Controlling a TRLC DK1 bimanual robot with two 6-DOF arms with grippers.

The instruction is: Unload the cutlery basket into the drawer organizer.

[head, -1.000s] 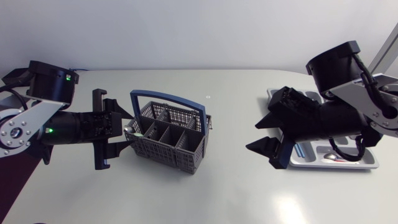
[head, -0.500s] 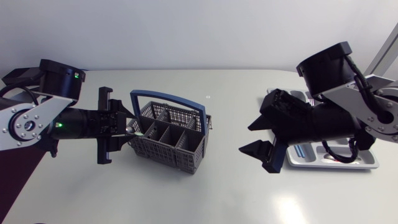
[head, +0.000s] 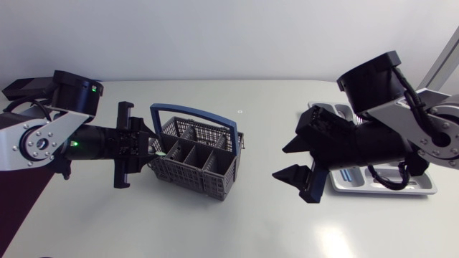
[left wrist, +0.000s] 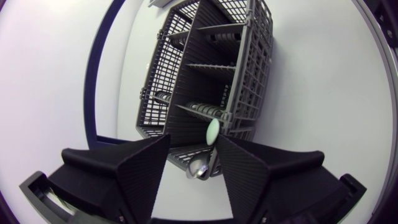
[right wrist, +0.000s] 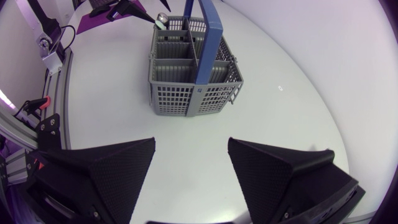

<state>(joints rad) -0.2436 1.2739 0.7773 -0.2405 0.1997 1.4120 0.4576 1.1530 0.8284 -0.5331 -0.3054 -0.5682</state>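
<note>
While the left tool [left wrist: 193, 167] hung spread at the end of the grey cutlery basket [head: 195, 163] mid-worktop [head: 251, 222], a green-tipped utensil [left wrist: 212, 131] stood in its nearest compartment, between the fingers. Right tool [head: 295, 161], spread too, sat between basket and drawer organizer [head: 424, 189], which seemingly held cutlery [head: 351, 174].

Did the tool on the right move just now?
Yes. The right tool has slid away from the drawer organizer, toward the cutlery basket, which stayed put.
</note>
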